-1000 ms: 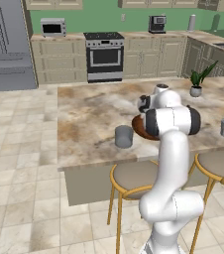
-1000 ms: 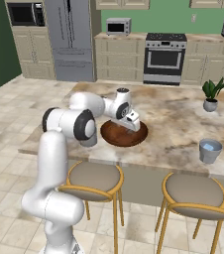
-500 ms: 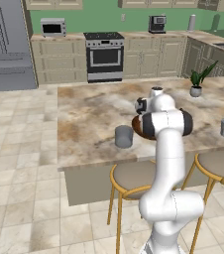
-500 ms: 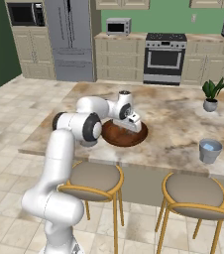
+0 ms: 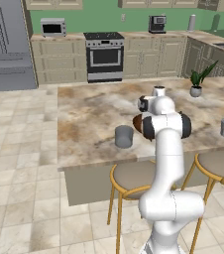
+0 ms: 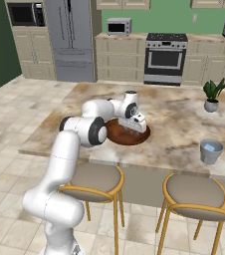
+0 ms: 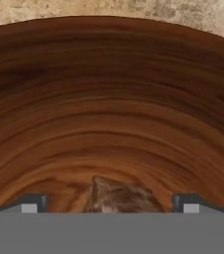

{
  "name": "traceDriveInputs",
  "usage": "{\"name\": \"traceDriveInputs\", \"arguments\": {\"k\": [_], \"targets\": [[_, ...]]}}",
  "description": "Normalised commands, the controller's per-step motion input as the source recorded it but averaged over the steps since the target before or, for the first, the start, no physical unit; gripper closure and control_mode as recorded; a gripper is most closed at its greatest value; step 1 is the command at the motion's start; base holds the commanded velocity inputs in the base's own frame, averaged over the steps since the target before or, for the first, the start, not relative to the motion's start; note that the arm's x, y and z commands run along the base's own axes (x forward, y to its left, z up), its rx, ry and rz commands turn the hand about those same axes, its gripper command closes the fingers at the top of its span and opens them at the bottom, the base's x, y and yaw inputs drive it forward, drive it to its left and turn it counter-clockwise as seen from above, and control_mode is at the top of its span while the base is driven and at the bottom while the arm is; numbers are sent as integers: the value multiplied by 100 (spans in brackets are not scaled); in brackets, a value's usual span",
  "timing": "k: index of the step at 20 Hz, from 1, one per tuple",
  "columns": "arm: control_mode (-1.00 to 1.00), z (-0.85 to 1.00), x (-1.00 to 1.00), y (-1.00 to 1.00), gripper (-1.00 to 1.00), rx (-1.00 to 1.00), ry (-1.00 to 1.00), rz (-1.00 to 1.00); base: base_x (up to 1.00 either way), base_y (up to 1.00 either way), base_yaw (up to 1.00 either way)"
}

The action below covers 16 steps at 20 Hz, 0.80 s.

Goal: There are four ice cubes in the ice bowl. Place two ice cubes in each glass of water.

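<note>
ice bowl [image 7: 112, 99]: glossy reddish-brown wood, darker concentric grain bands, a paler brown patch at 6 o'clock. glasses [image 5: 124, 136] [image 6: 211, 151]: translucent grey-blue. counter [image 6: 179, 124]: beige marble with rusty brown mottling. arm [image 5: 164, 163]: white, dark joints. stools [image 6: 196, 196]: tan seats, orange-gold frames. wall [image 5: 134, 20]: green.

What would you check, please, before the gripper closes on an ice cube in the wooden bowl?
1. Gripper open, tips wide apart: ok.
2. Hand low over the wooden ice bowl: ok.
3. Translucent ice cube between the fingertips: ok, though only its top shows.
4. The other cubes' places: cannot tell.
5. Left glass of water upright on the island counter: ok.
6. Right glass of water upright near the counter edge: ok.
</note>
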Motion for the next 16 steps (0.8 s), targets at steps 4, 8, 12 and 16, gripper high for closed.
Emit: {"name": "traceDriveInputs", "arguments": {"k": [4,8,12,16], "targets": [[-100,-33,-31,-1,100,-1,-1,-15,0,0,0],[-100,-48,-61,31,100,-3,-5,-22,0,0,0],[-100,-34,-61,11,100,0,-11,-26,0,0,0],[-100,-49,-15,8,100,0,-16,-25,0,0,0]]}}
